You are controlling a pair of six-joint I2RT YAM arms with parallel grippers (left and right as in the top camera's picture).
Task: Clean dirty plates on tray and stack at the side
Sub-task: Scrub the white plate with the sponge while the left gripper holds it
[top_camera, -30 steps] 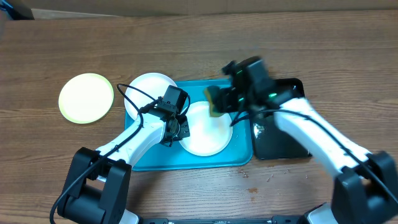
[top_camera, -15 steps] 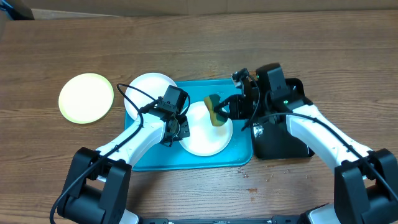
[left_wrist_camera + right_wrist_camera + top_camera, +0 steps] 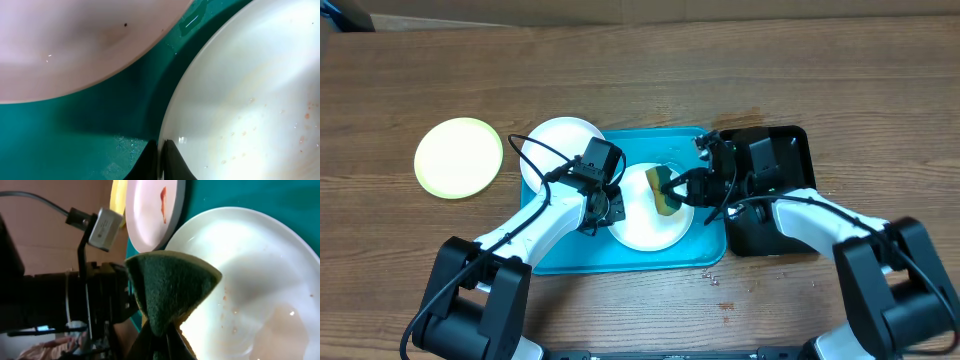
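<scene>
A white plate (image 3: 645,215) lies in the middle of the turquoise tray (image 3: 570,250). My left gripper (image 3: 608,210) is shut on this plate's left rim; the left wrist view shows the two dark fingertips (image 3: 172,160) pinched together at the rim. My right gripper (image 3: 682,190) is shut on a green-and-yellow sponge (image 3: 665,190), which is just above the plate (image 3: 250,280) and its faint reddish specks. A second white plate (image 3: 560,145) sits over the tray's far left edge and bears a red smear (image 3: 163,197). A pale green plate (image 3: 458,158) lies on the table to the left.
A glossy black tray (image 3: 790,150) sits just right of the turquoise tray, under my right arm. Water drops and small crumbs mark the wooden table (image 3: 740,285) near the front edge. The two arms come close together over the centre plate.
My right gripper has carried the sponge from above the tray's far right part down and forward to just above the centre plate. The left gripper has stayed put on the rim.
</scene>
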